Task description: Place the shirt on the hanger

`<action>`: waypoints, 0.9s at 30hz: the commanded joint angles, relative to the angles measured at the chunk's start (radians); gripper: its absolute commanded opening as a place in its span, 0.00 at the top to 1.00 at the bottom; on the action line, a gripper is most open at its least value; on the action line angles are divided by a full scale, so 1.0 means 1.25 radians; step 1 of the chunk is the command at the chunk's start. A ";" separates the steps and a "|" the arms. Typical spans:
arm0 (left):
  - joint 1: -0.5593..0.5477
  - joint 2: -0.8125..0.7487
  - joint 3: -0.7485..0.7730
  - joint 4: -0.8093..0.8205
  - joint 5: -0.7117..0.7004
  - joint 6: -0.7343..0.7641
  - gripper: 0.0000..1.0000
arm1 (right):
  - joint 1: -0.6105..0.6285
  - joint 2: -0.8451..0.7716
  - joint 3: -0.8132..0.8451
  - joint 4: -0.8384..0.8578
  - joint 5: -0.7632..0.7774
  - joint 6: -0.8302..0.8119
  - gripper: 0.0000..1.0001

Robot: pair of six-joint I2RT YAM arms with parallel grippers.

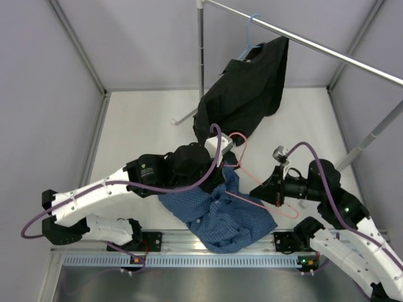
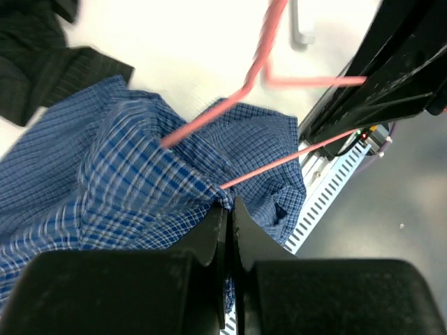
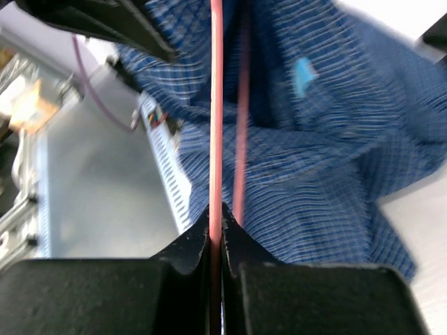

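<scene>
The blue checked shirt hangs bunched over the table's near edge. My left gripper is shut on a fold of it; the left wrist view shows cloth pinched at the fingertips. The pink hanger runs from its hook near the left gripper down to my right gripper, which is shut on one wire; the right wrist view shows that wire clamped between the fingertips, with the shirt behind. One hanger arm goes into the shirt.
A black shirt hangs on a light blue hanger from the metal rail at the back. The rail's upright stands behind the left gripper. A slotted metal strip lines the near table edge.
</scene>
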State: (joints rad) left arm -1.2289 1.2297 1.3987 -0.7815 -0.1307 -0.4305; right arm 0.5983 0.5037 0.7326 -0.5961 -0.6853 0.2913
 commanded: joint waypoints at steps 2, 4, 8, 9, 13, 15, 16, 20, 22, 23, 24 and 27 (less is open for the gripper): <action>-0.017 -0.015 0.152 -0.084 -0.138 0.023 1.00 | 0.009 -0.179 -0.030 0.275 0.215 0.102 1.00; -0.017 -0.022 0.192 -0.084 -0.198 0.017 1.00 | 0.009 -0.269 -0.051 0.334 0.320 0.128 1.00; -0.017 0.010 0.310 -0.085 -0.326 0.049 1.00 | 0.007 -0.304 -0.063 0.344 0.330 0.140 1.00; -0.017 0.022 0.325 -0.085 -0.327 0.072 1.00 | 0.007 -0.284 -0.049 0.321 0.275 0.118 1.00; -0.017 0.062 0.333 -0.085 -0.331 0.092 1.00 | 0.007 -0.208 0.000 0.163 0.158 0.056 1.00; -0.017 0.064 0.301 -0.084 -0.319 0.086 1.00 | 0.007 -0.201 0.021 0.103 0.146 0.022 1.00; -0.017 0.065 0.289 -0.082 -0.309 0.085 1.00 | 0.009 -0.203 0.021 0.087 0.128 0.016 1.00; -0.018 0.075 0.240 -0.079 -0.207 0.084 1.00 | 0.007 -0.236 -0.029 0.121 0.088 0.047 1.00; -0.023 0.080 0.216 -0.071 -0.132 0.089 1.00 | 0.009 -0.237 -0.045 0.144 0.069 0.059 1.00; -0.033 0.083 0.209 -0.068 -0.121 0.092 1.00 | 0.007 -0.232 -0.053 0.154 0.059 0.059 1.00; -0.039 0.084 0.205 -0.069 -0.124 0.095 1.00 | 0.009 -0.226 -0.056 0.169 0.029 0.052 1.00; -0.046 0.074 0.186 -0.072 -0.153 0.088 1.00 | 0.007 -0.191 -0.050 0.166 -0.027 0.000 1.00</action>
State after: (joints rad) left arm -1.2732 1.3495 1.6421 -0.8959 -0.3508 -0.3302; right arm 0.6003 0.2317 0.6609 -0.4583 -0.6155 0.3523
